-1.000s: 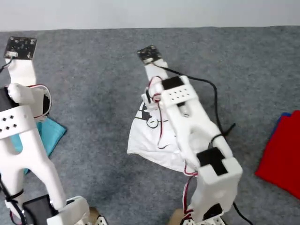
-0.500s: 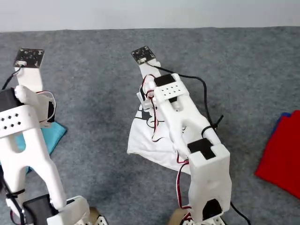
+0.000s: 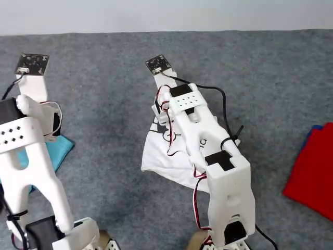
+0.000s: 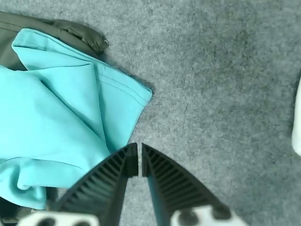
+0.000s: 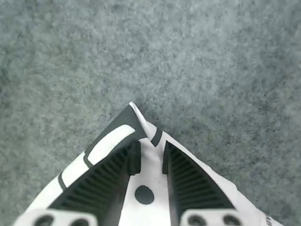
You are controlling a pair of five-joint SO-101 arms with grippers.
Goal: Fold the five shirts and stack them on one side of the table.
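arm on right (image 3: 204, 143) stands extended forward, wrist over corner of white shirt (image 3: 158, 153).

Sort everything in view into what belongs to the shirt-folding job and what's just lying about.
Belongs to the job:
white shirt
teal shirt
dark shirt under the teal one
red shirt
blue shirt peeking from behind the red one
left gripper
right gripper

Just there:
grey table covering
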